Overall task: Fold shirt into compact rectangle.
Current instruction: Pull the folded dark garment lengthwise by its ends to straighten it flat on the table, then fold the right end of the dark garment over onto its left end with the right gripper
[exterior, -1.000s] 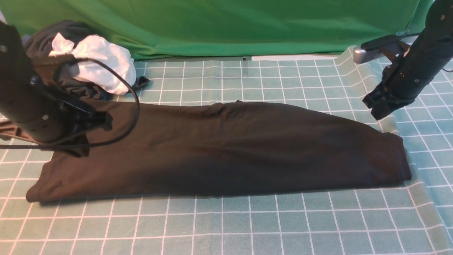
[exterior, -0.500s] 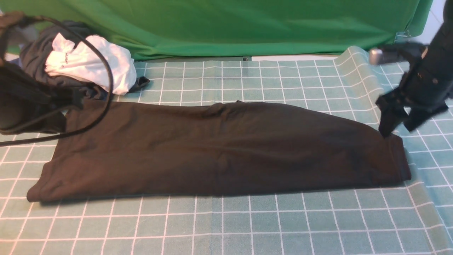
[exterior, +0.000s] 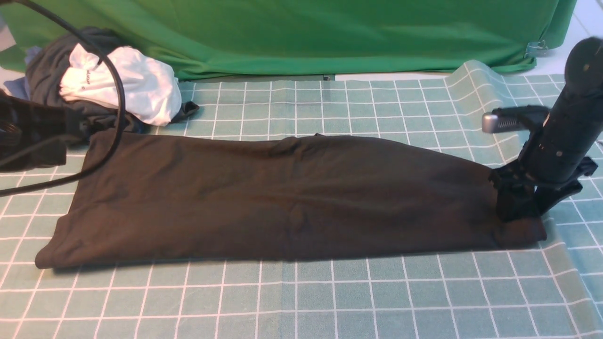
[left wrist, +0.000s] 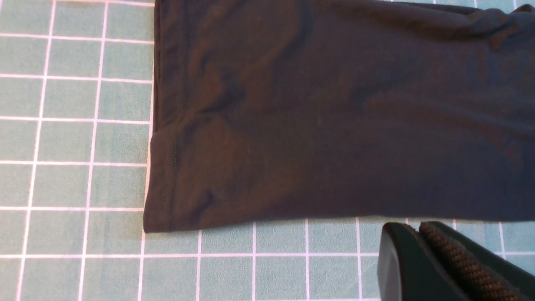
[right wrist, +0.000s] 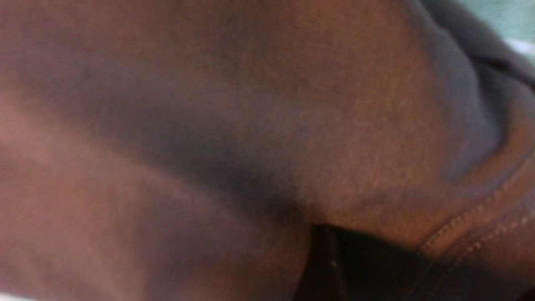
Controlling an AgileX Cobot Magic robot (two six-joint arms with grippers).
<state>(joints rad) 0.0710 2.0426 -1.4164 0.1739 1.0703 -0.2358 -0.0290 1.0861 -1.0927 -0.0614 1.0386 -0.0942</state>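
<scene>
The black shirt (exterior: 282, 197) lies flat as one long folded strip across the checked tablecloth (exterior: 301, 296). My right gripper (exterior: 527, 209) is down on its right end, open. One finger (exterior: 511, 207) presses on the cloth and the other stands by the hem edge. The right wrist view is filled with shirt fabric (right wrist: 209, 125) and its stitched hem (right wrist: 472, 221), with one dark finger (right wrist: 330, 267) against it. My left gripper (left wrist: 418, 229) is shut and empty, hovering over bare tablecloth just off the shirt's (left wrist: 334, 117) left end.
A bundle of dark grey and white garments (exterior: 118, 84) sits at the back left, close to the shirt's far left corner. A big green cloth (exterior: 306, 33) hangs along the back. A black cable (exterior: 118, 94) loops from the left arm. The tablecloth ripples upward at the back right (exterior: 471, 75).
My right gripper has opened and dropped from above the table onto the shirt's right end. The left arm has drawn back to the left, off the shirt.
</scene>
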